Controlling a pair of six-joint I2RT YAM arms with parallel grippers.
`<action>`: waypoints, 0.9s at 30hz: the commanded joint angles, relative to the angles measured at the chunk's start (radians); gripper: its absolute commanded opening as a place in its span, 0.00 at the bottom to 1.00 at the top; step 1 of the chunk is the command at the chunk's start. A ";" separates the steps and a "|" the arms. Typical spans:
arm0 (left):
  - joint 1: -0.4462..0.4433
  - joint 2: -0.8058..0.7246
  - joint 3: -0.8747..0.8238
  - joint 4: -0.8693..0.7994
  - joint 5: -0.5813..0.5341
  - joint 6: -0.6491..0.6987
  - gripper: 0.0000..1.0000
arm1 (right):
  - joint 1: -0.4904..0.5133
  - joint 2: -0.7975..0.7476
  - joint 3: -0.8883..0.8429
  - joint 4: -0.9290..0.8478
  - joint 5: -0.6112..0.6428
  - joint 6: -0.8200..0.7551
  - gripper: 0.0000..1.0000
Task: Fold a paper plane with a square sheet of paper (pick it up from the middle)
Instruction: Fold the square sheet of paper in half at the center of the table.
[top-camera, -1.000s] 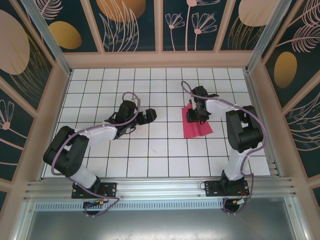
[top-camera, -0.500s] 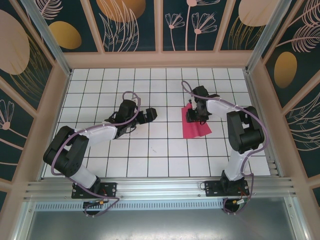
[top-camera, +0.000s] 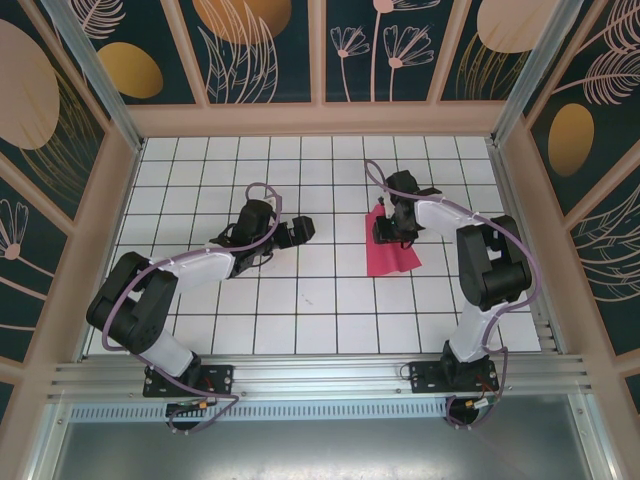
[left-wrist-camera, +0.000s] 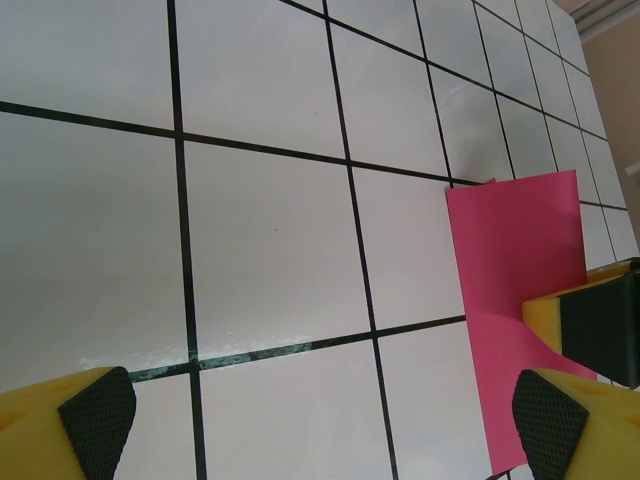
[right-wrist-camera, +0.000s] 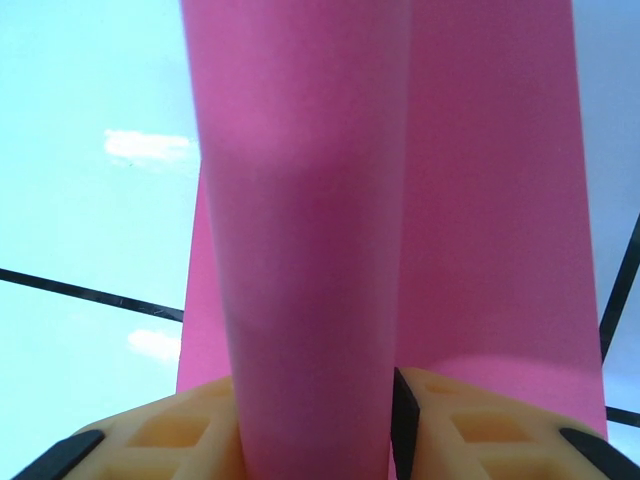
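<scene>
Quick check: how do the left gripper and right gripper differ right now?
The left gripper stands wide open with nothing in it; the right gripper pinches a raised ridge of the square sheet of paper. The left gripper sits over bare tiles beside the sheet; the right gripper is at about the middle of the sheet. Both have yellow fingers with black pads.

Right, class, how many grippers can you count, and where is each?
2. The left gripper, open, is over tiles left of centre; the right gripper is at about the middle of the pink paper, a raised fold between its fingers.
</scene>
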 joint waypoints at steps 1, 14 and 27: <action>-0.006 0.002 0.018 0.006 0.003 -0.005 0.98 | -0.008 -0.020 -0.015 -0.002 -0.010 0.012 0.40; -0.007 -0.007 0.015 0.005 0.000 -0.008 0.98 | -0.008 -0.029 -0.016 0.003 -0.049 0.012 0.41; -0.011 -0.007 0.017 0.006 0.002 -0.012 0.99 | -0.007 -0.038 -0.021 0.007 -0.058 0.023 0.40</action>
